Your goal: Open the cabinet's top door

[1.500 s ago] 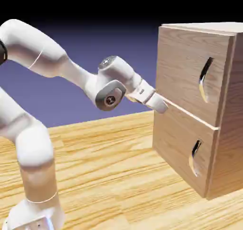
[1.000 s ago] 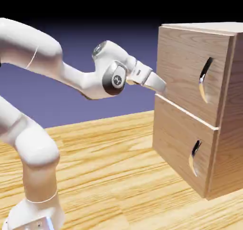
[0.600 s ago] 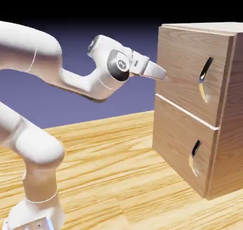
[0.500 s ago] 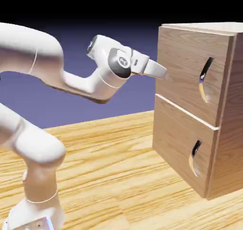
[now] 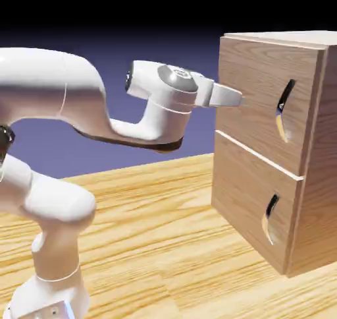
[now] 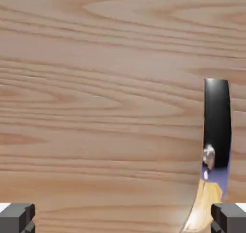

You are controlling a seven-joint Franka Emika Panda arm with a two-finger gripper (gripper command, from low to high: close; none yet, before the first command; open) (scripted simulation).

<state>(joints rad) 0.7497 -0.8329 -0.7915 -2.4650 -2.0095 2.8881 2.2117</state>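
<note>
The gripper (image 5: 238, 100) was spread wide with nothing in it, pointed right at the top door (image 5: 263, 97) of the cabinet (image 5: 316, 179). The door sat flush and closed, and its dark curved handle (image 6: 216, 145) showed just by the right finger (image 6: 229, 218) in the hand view.

gripper (image 5: 238, 100) risen from panel seam, advanced onto top door (image 5: 253, 97)

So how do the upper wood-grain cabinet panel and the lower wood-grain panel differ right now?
The upper wood-grain panel sits above the seam, the lower wood-grain panel beneath it. The white arm's gripper is level with the upper panel, reaching toward its face; nothing is near the lower panel. The upper panel's curved dark metallic handle appears in the hand view, ahead of the right fingertip; the lower panel's handle does not. Both look shut and share the same grain and handle shape.
</note>
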